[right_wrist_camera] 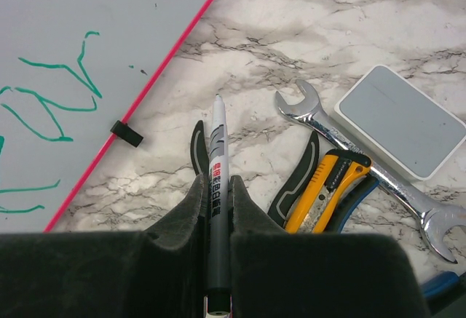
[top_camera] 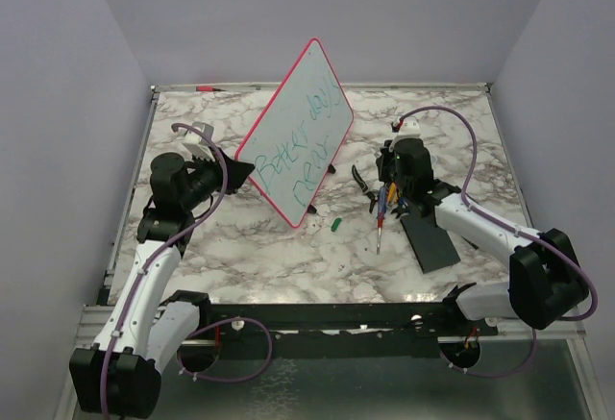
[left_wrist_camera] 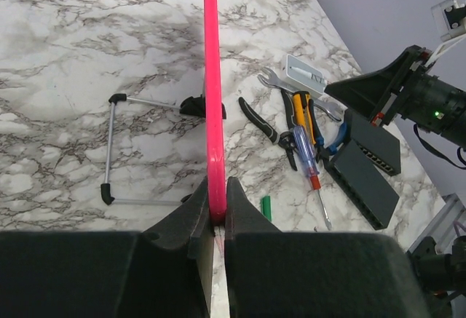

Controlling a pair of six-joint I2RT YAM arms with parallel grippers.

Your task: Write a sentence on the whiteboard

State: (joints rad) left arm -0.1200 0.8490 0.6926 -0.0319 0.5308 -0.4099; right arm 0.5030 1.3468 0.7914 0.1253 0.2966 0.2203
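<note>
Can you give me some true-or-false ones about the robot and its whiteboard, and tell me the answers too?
1. The left claw pinches the pink rim of the whiteboard. True.
2. The whiteboard is blank. False: it has green writing on it.
3. The right claw is empty. False: it holds a marker.
4. A silver wrench lies on the table. True.
5. The marker's tip touches the whiteboard. False: it points over the table, beside the board.
</note>
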